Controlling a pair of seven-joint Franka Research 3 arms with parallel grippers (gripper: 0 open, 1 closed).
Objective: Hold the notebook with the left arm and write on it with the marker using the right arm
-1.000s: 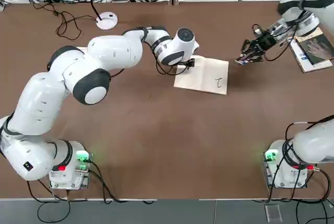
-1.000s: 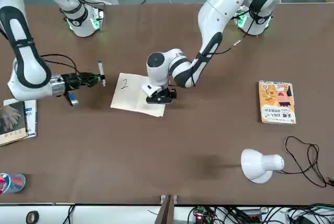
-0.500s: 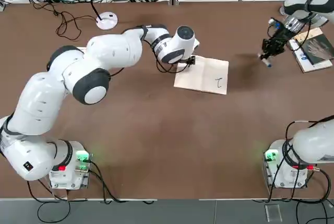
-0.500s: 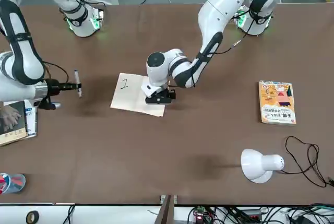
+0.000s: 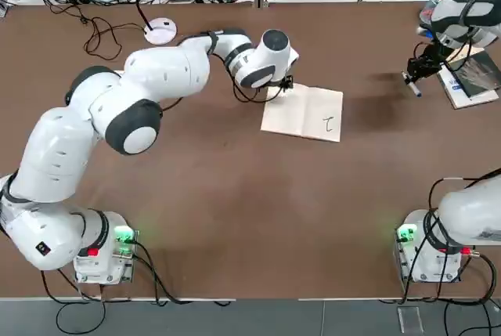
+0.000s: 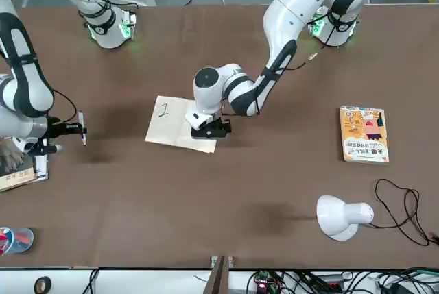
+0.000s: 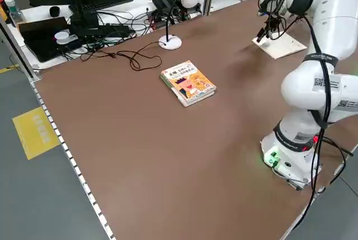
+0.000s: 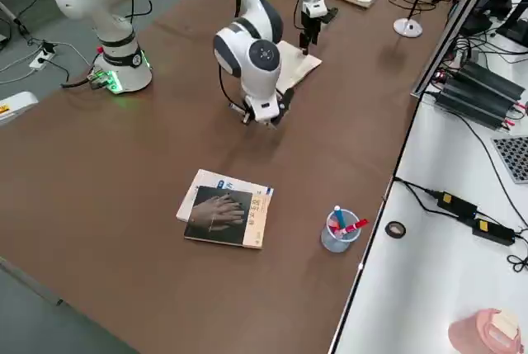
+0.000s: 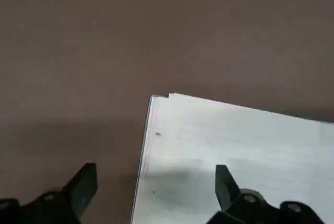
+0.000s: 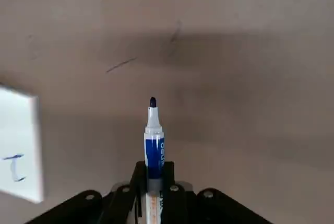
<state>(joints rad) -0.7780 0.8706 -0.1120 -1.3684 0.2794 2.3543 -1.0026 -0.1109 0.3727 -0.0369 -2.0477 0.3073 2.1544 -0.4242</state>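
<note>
The cream-white notebook lies open at mid-table with a small blue mark on its right page. My left gripper is at the notebook's far left corner. In the left wrist view that gripper is open, one finger over the page and the other over bare table. My right gripper is off to the right of the notebook, well apart from it, shut on the marker. The marker's blue tip points at the table.
A dark book with a hand picture lies just right of the right gripper. An orange-yellow book and a white desk lamp stand on the robot's left side. A cup of pens is at the far right corner.
The right gripper has carried the marker away from the notebook, to the right and towards the dark book. The left gripper has shifted slightly towards the far side at the notebook's corner.
</note>
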